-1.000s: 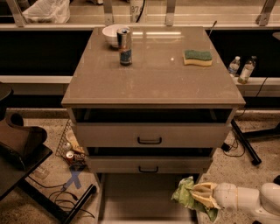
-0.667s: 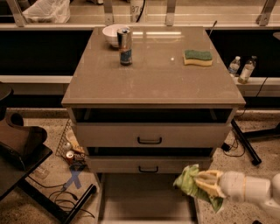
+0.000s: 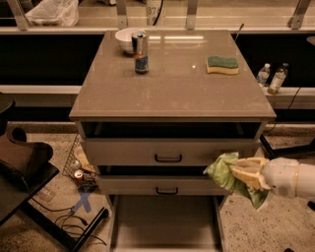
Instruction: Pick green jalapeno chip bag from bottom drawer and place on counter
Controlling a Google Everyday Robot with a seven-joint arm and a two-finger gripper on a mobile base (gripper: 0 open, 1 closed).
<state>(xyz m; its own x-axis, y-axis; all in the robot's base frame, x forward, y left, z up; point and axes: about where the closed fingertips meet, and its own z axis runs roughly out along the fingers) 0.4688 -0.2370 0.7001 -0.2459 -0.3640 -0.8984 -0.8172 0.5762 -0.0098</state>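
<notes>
Below the counter's front-right corner, what is entry one?

— Gripper (image 3: 238, 171), one, on a white arm (image 3: 290, 178) entering from the right. Its pale fingers (image 3: 244, 167) are clamped on the green jalapeno chip bag (image 3: 220, 170).

Location of the bag?

— Held in the air, under the counter's (image 3: 172, 93) front edge near the right corner. It hangs in front of the right ends of the two drawer fronts with black handles (image 3: 168, 158). Crumpled, light green, part of it drooping below the fingers. It touches neither the countertop nor the drawer floor.

Bottom drawer?

— Bottom drawer (image 3: 165, 221), one, pulled out below the front edge, flat plain floor showing.

Items on the counter?

— Drink can (image 3: 141, 52), upright, toward the back-left corner. White bowl (image 3: 124, 38), just behind the can at the back edge. Green-and-yellow sponge (image 3: 222, 64), flat, toward the back-right corner.

Off the counter?

— Two water bottles (image 3: 270, 78), upright, beyond the right edge. White plastic bag (image 3: 51, 12), beyond the back-left corner. Wire basket (image 3: 78, 165) on the floor past the left edge, with cans inside it.
</notes>
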